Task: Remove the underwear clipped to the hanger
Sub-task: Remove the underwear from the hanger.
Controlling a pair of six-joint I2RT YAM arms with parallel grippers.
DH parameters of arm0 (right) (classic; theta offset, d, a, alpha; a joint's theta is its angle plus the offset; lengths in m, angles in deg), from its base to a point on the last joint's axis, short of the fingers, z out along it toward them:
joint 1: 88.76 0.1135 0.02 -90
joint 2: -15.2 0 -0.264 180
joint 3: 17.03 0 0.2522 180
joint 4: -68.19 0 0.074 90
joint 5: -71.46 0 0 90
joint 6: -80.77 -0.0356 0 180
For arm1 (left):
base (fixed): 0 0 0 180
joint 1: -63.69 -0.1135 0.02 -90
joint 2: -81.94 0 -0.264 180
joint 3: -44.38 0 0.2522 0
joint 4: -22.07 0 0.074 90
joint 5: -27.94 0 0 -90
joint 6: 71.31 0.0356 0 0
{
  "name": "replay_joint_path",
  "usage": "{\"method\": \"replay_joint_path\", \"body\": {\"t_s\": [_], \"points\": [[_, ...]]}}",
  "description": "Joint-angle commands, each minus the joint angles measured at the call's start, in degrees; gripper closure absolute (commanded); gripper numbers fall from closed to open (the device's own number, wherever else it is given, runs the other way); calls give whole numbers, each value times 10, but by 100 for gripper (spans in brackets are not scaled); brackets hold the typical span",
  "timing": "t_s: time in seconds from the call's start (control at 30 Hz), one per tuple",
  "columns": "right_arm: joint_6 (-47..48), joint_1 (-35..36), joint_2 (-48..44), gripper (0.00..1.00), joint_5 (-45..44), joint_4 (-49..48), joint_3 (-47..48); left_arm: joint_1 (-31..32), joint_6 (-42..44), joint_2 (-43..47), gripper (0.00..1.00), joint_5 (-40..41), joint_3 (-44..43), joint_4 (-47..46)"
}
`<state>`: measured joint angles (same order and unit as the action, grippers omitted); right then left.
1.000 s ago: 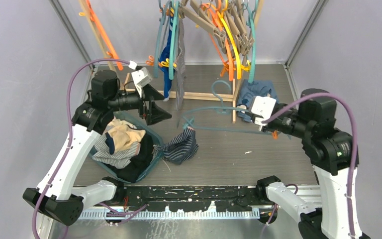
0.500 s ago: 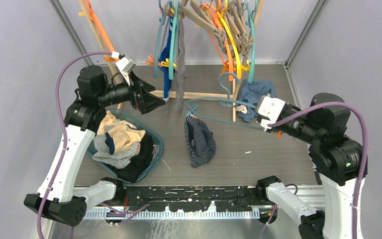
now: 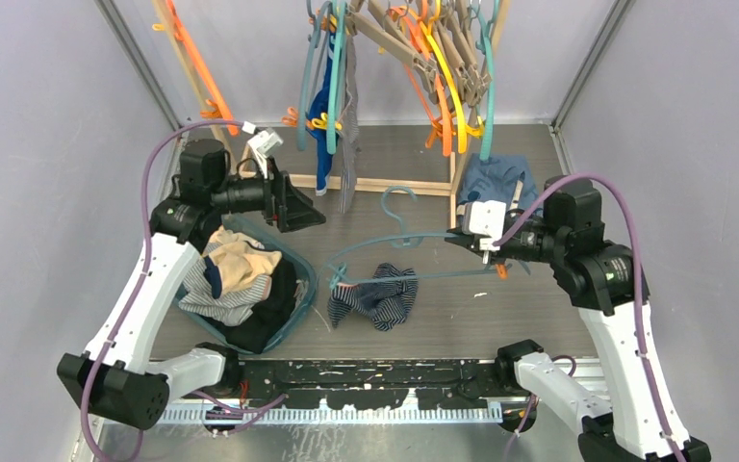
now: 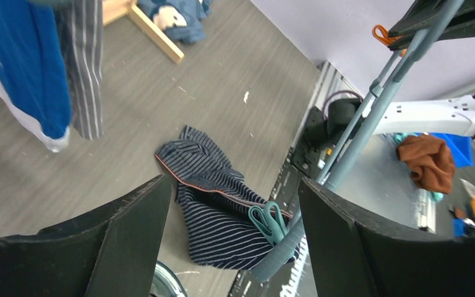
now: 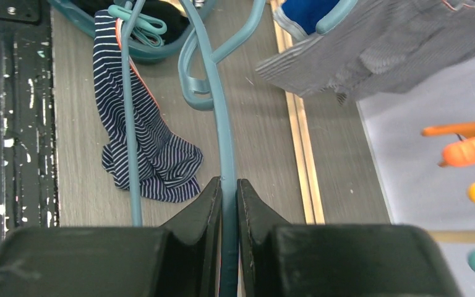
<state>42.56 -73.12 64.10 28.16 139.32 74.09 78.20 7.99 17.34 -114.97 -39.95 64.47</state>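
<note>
Clamps the teal hanger [image 5: 224,124] in the right gripper [image 5: 229,184], right of centre. Holds the left gripper [image 4: 232,185] spread wide and empty, toward the far left corner. Leaves the navy pinstriped underwear [image 3: 377,298] crumpled mid-table toward the near edge, one corner clipped to the hanger.

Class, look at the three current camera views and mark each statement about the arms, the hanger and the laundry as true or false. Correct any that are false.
1. The right gripper is shut on the teal hanger. True.
2. The left gripper is holding the navy striped underwear. False: its jaws are open and hold nothing, up above the garment.
3. The navy striped underwear lies crumpled on the table. True.
4. The basket has nothing in it. False: it holds a pile of clothes.
</note>
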Motion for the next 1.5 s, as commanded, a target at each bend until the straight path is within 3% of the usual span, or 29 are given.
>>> {"method": "replay_joint_path", "body": {"t_s": [0.0, 0.37, 0.93, 1.47], "points": [[50, -1, -3, 99, 94, -63, -19, -2, -16, -15, 25, -63, 16, 31], [74, -2, 6, 99, 161, -130, -49, 30, -49, -14, 24, -112, 93, 39], [85, -21, -9, 99, 176, -127, -72, 39, -104, -10, 19, -188, 142, 4], [90, -28, -15, 99, 177, -127, -85, 49, -117, -6, 36, -215, 172, -11]]}}
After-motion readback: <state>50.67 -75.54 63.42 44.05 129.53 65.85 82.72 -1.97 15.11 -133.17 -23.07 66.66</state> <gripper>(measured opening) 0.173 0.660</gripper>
